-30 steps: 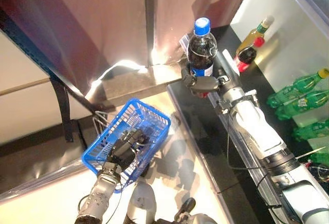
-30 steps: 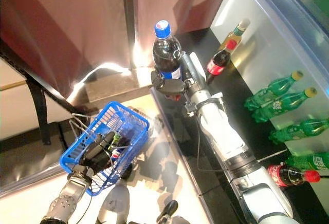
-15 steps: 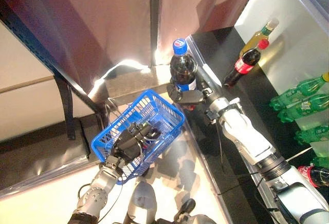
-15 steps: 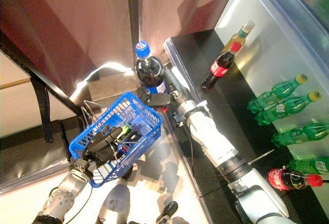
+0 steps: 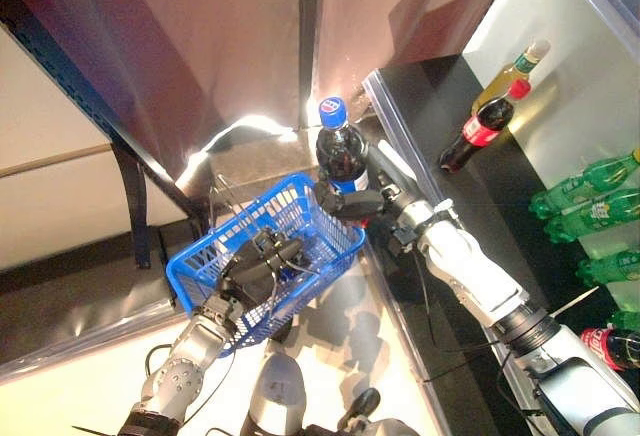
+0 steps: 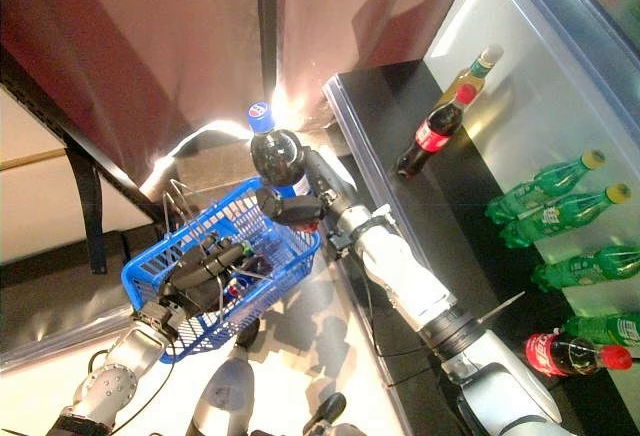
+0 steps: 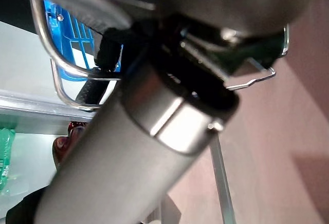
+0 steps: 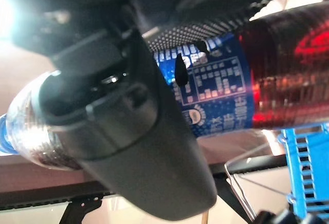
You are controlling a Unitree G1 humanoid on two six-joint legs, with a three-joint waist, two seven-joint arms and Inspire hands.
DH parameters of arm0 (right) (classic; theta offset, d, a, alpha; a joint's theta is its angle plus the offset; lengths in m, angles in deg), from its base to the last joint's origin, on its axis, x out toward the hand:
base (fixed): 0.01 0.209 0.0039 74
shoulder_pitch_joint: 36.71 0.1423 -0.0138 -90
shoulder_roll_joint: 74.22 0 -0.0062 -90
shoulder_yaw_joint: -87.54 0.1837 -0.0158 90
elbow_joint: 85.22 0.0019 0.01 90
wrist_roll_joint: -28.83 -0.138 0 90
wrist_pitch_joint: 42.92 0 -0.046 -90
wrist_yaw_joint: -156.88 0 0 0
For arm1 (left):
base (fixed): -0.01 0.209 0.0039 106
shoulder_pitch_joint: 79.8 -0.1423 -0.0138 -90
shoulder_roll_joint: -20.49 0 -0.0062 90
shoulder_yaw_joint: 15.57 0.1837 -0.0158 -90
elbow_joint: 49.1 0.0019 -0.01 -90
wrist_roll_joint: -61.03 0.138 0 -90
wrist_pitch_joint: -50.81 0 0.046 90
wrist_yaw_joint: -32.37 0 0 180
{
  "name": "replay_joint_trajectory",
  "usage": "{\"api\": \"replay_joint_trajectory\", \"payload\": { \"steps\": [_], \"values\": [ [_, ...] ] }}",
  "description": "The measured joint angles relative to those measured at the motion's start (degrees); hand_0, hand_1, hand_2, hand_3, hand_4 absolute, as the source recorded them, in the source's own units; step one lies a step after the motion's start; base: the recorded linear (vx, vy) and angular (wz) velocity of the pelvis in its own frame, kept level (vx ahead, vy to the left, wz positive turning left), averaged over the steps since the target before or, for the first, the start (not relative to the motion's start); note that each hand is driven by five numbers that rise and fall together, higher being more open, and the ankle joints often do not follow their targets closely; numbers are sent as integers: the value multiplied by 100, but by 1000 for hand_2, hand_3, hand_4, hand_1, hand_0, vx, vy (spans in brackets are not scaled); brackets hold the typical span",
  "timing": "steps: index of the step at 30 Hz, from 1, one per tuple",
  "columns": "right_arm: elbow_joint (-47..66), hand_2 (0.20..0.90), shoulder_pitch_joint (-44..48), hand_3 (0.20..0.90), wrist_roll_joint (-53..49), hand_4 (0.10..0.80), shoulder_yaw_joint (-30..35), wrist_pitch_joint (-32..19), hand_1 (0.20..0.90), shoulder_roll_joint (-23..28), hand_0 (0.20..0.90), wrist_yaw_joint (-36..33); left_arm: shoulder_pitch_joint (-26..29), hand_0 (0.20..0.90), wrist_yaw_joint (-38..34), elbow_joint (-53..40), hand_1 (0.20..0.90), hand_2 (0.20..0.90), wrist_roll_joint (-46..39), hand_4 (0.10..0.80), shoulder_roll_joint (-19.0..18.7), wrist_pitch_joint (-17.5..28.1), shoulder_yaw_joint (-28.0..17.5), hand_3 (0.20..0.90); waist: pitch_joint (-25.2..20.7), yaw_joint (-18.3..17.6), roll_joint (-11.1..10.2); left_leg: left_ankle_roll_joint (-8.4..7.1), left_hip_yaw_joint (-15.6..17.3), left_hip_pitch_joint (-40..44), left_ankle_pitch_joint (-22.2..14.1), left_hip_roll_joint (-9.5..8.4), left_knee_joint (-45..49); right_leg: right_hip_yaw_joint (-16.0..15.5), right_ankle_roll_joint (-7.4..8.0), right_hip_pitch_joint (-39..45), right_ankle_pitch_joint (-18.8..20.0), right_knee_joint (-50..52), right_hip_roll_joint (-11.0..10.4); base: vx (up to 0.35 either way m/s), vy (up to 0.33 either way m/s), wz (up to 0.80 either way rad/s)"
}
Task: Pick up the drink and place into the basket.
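While the right hand (image 5: 362, 203) has its dark fingers curled round the lower body of the drink (image 5: 340, 152), that bottle stands upright just above the far rim of the basket (image 5: 318, 219), not inside it. It's a clear plastic bottle of dark cola with a round blue cap and a blue label band; up close in the right wrist view the label (image 8: 216, 95) is glossy with white print, and the hand's thumb wraps across it.

The basket is blue plastic, rectangular, with open lattice walls and thin bare-wire handles (image 7: 56, 75). The left hand (image 5: 262, 262) grips it from the near side, fingers hooked over the rim and reaching inside, so it's held up in the air and tilted. Something small lies in the bottom, too hidden by the fingers to make out.

Over on the black glossy shelf (image 6: 400, 116) against the frosted white wall: one tall bottle with amber liquid (image 6: 470, 74), one small cola bottle with a red cap and label (image 6: 430, 136) just beside it, and four green plastic bottles (image 6: 545, 171) standing upright in a row, two of them with yellow caps. One more red-capped cola bottle (image 6: 570, 352) stands upright near the robot's end.
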Motion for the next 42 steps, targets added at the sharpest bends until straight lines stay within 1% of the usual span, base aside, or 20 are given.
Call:
{"api": "replay_joint_trajectory", "payload": {
  "steps": [7,11,14,17,21,25,31,36,42],
  "values": [
    [-2,300,-2,200,-8,100,-59,69,300,-51,300,132,0,300,0,-25,300,300,23,100,-4,-35,40,200,0,6,-1,0,-4,0,0,0,0,-5,0,2,0,0,-1,0,0,0],
    [-15,300,-26,200,-8,100,-84,147,300,-91,300,152,0,300,0,-179,300,300,24,100,-50,-40,194,200,0,6,-1,-1,-7,0,1,-1,0,-8,0,2,0,0,-1,0,0,0],
    [-41,300,-52,200,-8,100,-133,217,300,-141,300,175,0,300,4,-331,300,300,27,100,-51,-96,206,200,0,3,-1,-2,-7,0,1,-2,0,-8,1,2,-1,0,-1,0,0,0],
    [-96,300,-63,200,-6,100,-235,369,300,-142,300,251,0,300,26,-477,300,300,29,100,-53,-103,206,200,-1,5,-1,-2,-8,1,2,-4,0,-11,1,4,-1,0,-2,0,0,0],
    [-446,300,-64,200,37,100,-338,531,300,-180,300,294,1,300,132,-605,300,300,151,100,-95,-111,219,200,-1,8,-2,-3,-16,2,4,-5,1,-22,2,11,-1,0,-11,0,0,0],
    [-756,300,-64,200,381,100,-409,738,300,-177,300,287,4,300,254,-673,300,300,322,100,-270,-220,297,200,-1,2,-2,-4,-25,1,5,-5,0,-76,11,16,-8,0,-15,0,0,0],
    [-812,300,-62,200,978,100,-491,1021,300,-161,300,274,4,300,264,-673,300,300,475,100,-305,-331,341,200,-1,18,-2,-11,-69,1,16,-13,1,-134,7,31,-21,0,-15,0,0,0],
    [-879,300,-47,200,1272,100,-516,1239,300,-182,300,277,5,300,355,-673,300,300,475,100,-387,-353,351,200,-1,51,-2,-11,-89,2,18,-19,1,-142,6,38,-22,0,-18,0,0,0],
    [-922,300,-47,200,1597,100,-604,1431,300,-182,300,369,11,300,438,-896,300,300,649,100,-395,-531,375,200,-1,156,-2,-13,-101,2,23,-17,1,-142,7,41,-24,0,-15,0,0,0]
  ]
}}
